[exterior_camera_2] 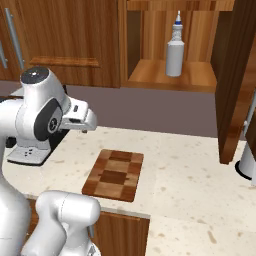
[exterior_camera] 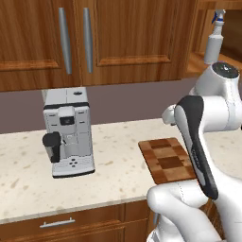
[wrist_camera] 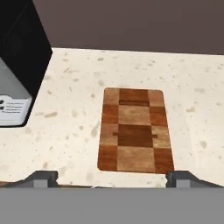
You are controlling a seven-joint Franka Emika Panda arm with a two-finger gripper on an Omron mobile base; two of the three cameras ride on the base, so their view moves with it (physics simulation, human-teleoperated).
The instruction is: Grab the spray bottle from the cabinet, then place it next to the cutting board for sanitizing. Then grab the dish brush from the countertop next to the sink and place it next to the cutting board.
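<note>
Reddish-brown wood makes up the cabinet [exterior_camera_2: 150,75], the largest thing before us; its door hangs open and the only thing we can see on its wooden shelf is the spray bottle [exterior_camera_2: 175,52], upright near the middle. Below it the speckled beige surface [exterior_camera_2: 190,175] carries the coffee machine [exterior_camera: 68,132] and, well to its right, the chequered cutting board [wrist_camera: 134,131], bare on top. We hold the end effector [wrist_camera: 111,177] high above the counter, its fingers spread wide with nothing between them. We judge the bottle light, stiff plastic, smooth and likely to slip or tip if nudged. Its straight round body below the narrow neck looks the safest place to clamp, not the white-and-blue trigger.
</note>
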